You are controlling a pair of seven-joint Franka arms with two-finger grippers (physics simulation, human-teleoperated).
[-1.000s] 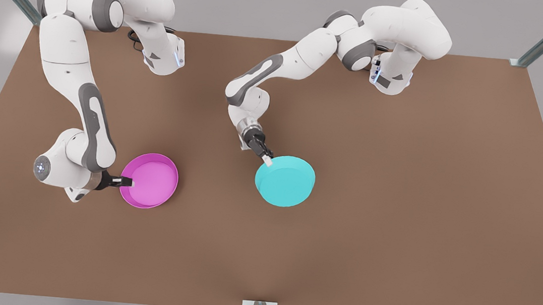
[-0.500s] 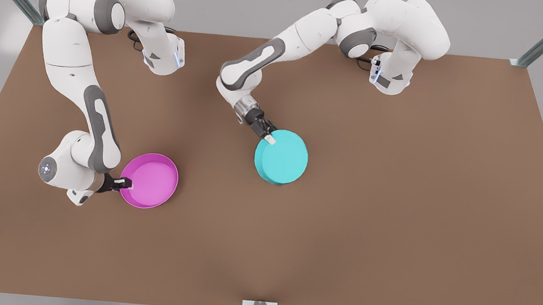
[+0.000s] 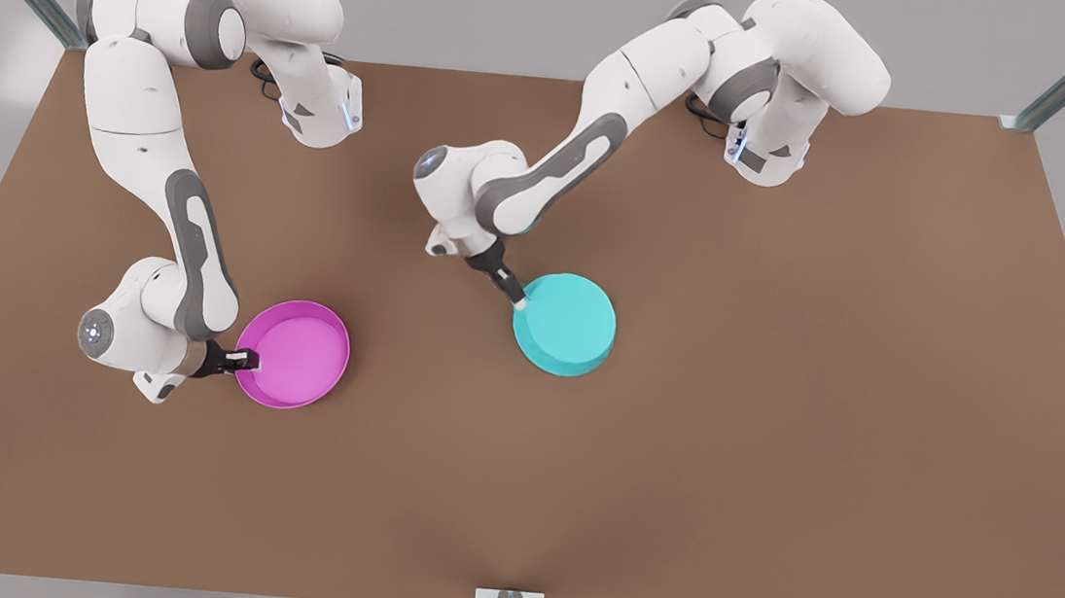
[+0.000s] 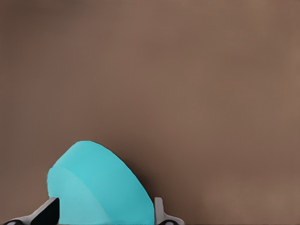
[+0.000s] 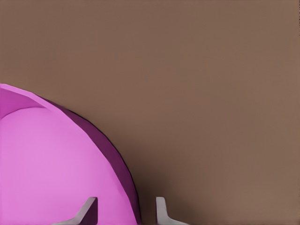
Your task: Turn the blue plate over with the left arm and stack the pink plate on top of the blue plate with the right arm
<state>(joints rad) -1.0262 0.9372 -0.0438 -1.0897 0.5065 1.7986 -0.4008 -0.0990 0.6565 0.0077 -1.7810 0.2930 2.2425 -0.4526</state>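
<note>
The left gripper (image 3: 521, 304) pinches the rim of the blue plate (image 3: 567, 326), base up, on the table (image 3: 776, 410); the right gripper (image 3: 249, 362) straddles the pink plate (image 3: 297, 355)'s rim, grip uncertain.

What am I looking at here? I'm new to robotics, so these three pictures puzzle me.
Two white robot arms stand at the far edge of a brown table, rendered in a simulator. The wide picture looks down from a camera off the arms. The other two come from cameras on the wrists. On the wide picture's right, the left arm's hand grips the rim of the blue plate, which lies bottom up; its wrist camera sees that plate between its fingers. On the left, the right arm's hand straddles the rim of the pink plate, open side up, also seen from its wrist.
</note>
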